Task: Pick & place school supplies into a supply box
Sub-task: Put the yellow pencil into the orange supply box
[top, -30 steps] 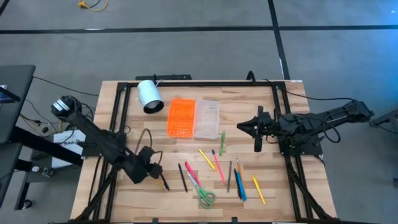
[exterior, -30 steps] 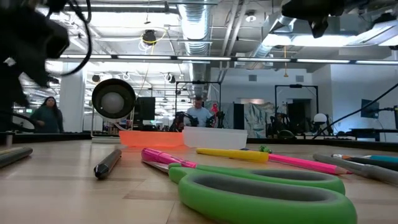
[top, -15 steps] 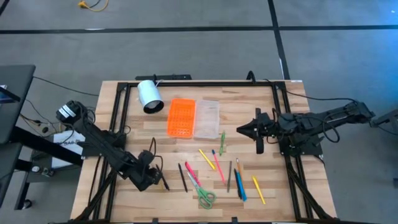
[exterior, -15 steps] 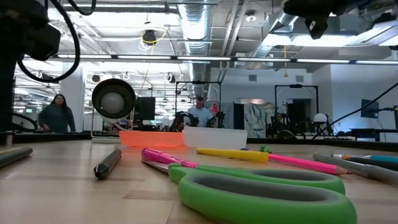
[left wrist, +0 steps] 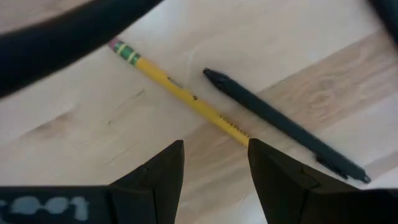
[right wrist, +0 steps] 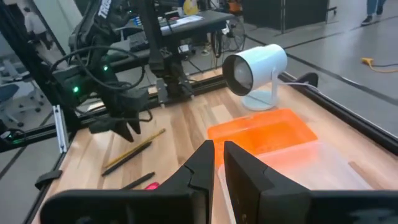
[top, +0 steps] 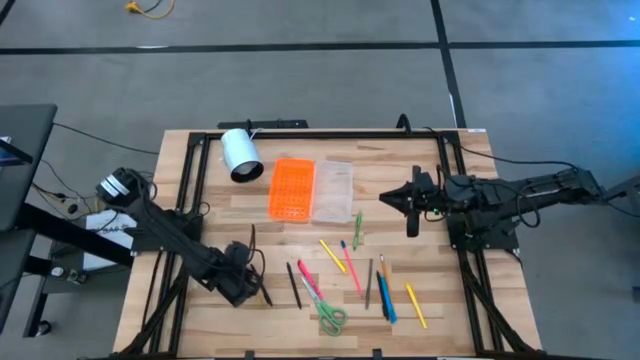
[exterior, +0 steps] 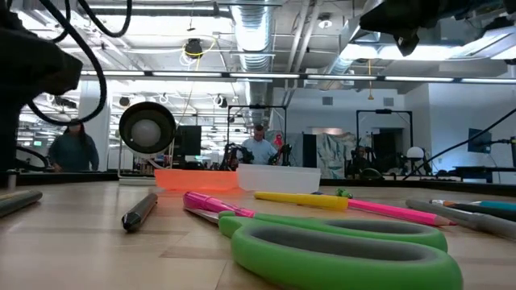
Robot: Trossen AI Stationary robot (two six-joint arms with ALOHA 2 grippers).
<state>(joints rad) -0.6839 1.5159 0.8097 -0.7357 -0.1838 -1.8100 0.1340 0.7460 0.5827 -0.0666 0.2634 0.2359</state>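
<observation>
My left gripper points down, open, just above a yellow pencil that lies flat on the wood beside a black pen. The pencil's near end runs toward the gap between my fingers; I see no touch. In the high view this gripper is at the near left. The open supply box, orange lid and clear tray, lies at the far middle. More pencils and green scissors lie near the front. My right gripper hovers level, shut and empty, right of the tray.
A white lamp stands on its base at the far left, next to the orange lid. Black frame rails run along the table's left, right and far edges. Bare wood lies between the box and the loose supplies. People stand in the room behind.
My left gripper has sunk toward the yellow pencil, tipping from a slant to point almost straight down. Its fingers stay open. The supplies have not moved.
</observation>
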